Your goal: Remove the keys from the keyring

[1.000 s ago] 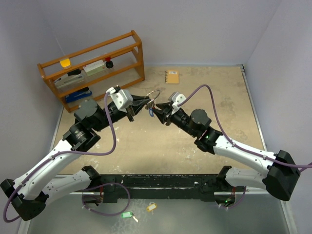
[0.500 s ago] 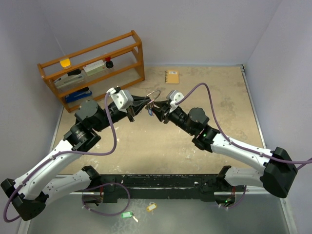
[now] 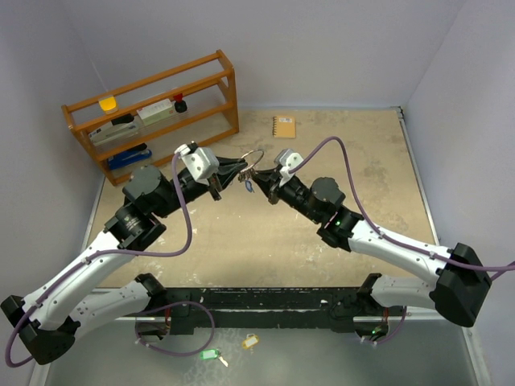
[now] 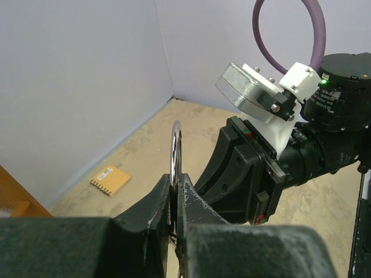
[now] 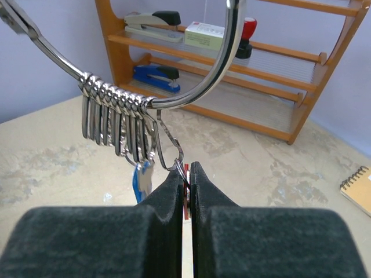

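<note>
Dangling bunched keys [image 5: 116, 130], silver keyring [image 5: 174, 102], blue tag [image 5: 141, 179]

My table [image 3: 241, 241] is a sandy, mottled top, scuffed pale in places. A wooden rack [image 5: 111, 40] stands on it in the far left corner, set at an angle. To the right of the rack, near the back edge, a notepad [image 3: 283, 126] lies flat. On the rack's shelves sit a blue stapler [image 3: 129, 157], a grey-and-black stapler [image 5: 153, 18], a white box [image 5: 204, 36] and a red-capped stamp [image 5: 248, 32]. Well away from the rack, past the black rail [image 3: 265, 304] that carries my bases, a green tag [image 3: 209, 354] and a yellow tag [image 3: 250, 342] lie on a grey strip [image 3: 322, 362].
</note>
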Robot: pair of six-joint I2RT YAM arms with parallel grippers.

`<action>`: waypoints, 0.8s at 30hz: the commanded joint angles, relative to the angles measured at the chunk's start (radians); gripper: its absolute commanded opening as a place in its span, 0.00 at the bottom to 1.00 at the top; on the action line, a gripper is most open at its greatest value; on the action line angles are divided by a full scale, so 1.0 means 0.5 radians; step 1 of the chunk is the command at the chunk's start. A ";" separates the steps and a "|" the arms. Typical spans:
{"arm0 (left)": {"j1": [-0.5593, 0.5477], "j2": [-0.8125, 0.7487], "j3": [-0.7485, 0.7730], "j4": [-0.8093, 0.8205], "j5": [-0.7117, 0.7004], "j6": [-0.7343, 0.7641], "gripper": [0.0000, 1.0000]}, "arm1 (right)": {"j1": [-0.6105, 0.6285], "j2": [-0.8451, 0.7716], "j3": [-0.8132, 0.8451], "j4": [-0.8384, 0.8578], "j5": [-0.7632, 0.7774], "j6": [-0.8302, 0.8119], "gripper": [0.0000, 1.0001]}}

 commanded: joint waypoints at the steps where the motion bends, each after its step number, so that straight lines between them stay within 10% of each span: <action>1: -0.009 -0.055 0.026 0.151 -0.125 0.005 0.00 | -0.002 -0.109 0.112 -0.188 0.099 -0.091 0.00; 24: -0.009 0.071 -0.163 0.250 -0.310 -0.016 0.11 | 0.049 -0.128 1.123 -1.726 0.960 -0.510 0.00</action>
